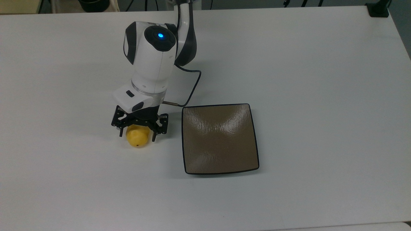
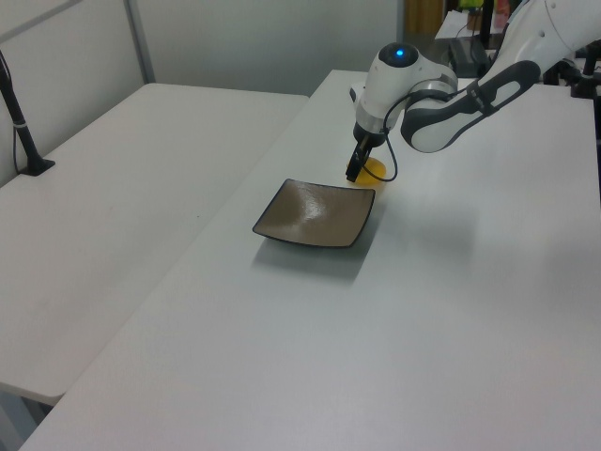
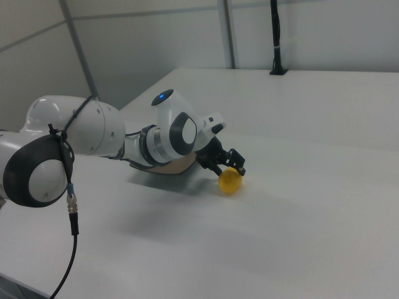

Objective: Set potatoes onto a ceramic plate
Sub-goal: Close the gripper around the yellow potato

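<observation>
1. The potato (image 1: pixel 137 138) is a small bright-yellow lump resting on the white bench (image 1: pixel 321 80), just off the left edge of the ceramic plate (image 1: pixel 220 138) in the top view, with a narrow strip of bare bench between them.
2. A tiny dark spot shows on the potato's near end in the top view.
3. The tool (image 1: pixel 137 136) stands directly over the potato, pointing down, its two black fingers (image 1: pixel 121 132) spread to either side of the potato's far half.
4. The tool is unclenched: in the top view each fingertip sits just outside the yellow skin, though whether they touch it is hard to say.
5. In the right view the tool (image 3: pixel 229 167) hovers at the upper edge of the potato (image 3: pixel 229 181), which lies on the bench.
6. In the left view the potato (image 2: pixel 374 170) peeks out behind the tool (image 2: pixel 354 173), just past the plate's far corner.
7. The ceramic plate (image 2: pixel 315 213) is square, glossy brown with a thin dark rim, lying flat with nothing on it.
8. The arm (image 1: pixel 154 57), white with a blue light on top, reaches in from the far side of the bench in the top view.
9. A thin dark cable (image 1: pixel 191 86) loops from the arm's wrist toward the plate's far-left corner.
</observation>
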`<state>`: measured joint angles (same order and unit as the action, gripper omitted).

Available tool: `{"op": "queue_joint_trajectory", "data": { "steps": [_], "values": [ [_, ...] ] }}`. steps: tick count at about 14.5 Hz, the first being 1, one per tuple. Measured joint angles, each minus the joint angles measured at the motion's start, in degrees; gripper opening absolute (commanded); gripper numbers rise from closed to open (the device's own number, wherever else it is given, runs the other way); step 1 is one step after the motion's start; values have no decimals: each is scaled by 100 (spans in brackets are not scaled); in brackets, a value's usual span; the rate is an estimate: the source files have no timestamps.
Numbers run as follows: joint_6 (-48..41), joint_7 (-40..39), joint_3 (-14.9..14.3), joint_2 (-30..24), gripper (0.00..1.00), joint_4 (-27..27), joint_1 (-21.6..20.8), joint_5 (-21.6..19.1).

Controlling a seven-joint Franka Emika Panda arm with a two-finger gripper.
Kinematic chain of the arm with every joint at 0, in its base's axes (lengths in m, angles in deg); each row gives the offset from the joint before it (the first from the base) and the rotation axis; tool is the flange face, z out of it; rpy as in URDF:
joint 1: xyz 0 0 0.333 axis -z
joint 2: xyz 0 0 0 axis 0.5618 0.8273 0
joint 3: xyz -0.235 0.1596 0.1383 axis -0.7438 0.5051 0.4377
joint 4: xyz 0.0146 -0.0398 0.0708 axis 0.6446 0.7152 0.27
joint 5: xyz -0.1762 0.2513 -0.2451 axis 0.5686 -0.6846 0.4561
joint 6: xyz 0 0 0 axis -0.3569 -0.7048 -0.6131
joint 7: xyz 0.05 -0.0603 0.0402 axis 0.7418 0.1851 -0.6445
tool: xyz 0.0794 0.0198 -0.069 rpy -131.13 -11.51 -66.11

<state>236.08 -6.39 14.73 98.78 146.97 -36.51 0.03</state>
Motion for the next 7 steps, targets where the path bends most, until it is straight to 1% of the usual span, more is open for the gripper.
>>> {"op": "queue_joint_trajectory", "data": {
  "steps": [1, 3, 4, 5, 7],
  "values": [
    [0, 0, 17, 7, 90, 1, -4, 0],
    [0, 0, 37, 11, 73, 2, -5, 0],
    [0, 0, 45, 13, 57, 2, -5, 0],
    [0, 0, 52, 14, 46, 2, -5, 0],
    [0, -4, 57, 13, 28, -1, -5, 1]
  ]
}}
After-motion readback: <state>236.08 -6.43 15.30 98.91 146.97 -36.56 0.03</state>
